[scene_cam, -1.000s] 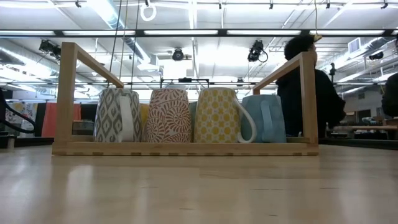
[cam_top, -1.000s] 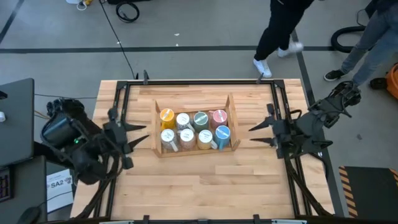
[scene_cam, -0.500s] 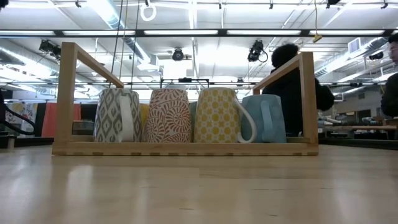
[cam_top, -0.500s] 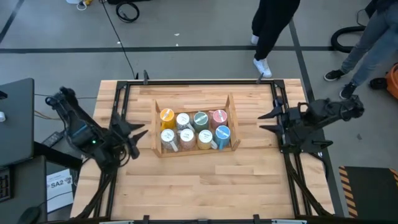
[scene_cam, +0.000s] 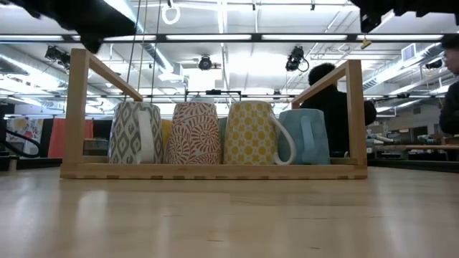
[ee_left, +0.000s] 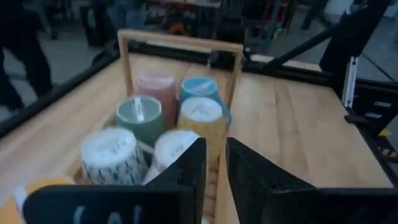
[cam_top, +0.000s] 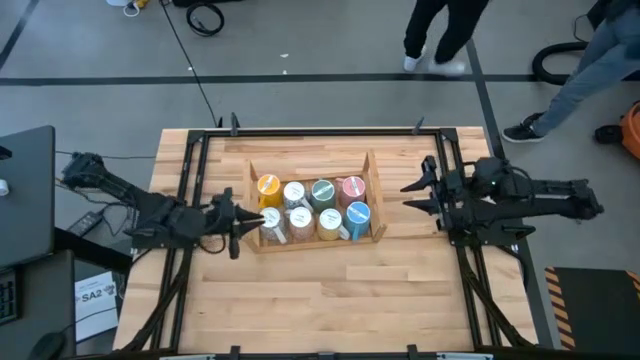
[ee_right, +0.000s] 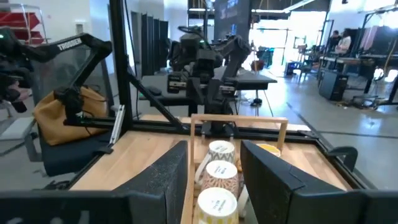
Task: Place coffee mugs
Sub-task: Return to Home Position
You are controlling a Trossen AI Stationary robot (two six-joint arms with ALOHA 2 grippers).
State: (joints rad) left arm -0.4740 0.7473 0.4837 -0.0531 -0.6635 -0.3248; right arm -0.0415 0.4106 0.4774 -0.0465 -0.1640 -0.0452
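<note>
On the bench [cam_top: 330, 300], eight coffee mugs [cam_top: 322, 192] fill the wooden rack [cam_top: 310, 158]. My left jaws are barely parted; my right jaws are partly open.

The middle of the surface [cam_top: 330, 300] is being taken up by a wooden rack [cam_top: 315, 245], every place in it being filled by mugs [cam_top: 322, 193]. Bare wood is being left free in front and at both ends; the left claw [cam_top: 250, 214] is being held just beside one end.
</note>
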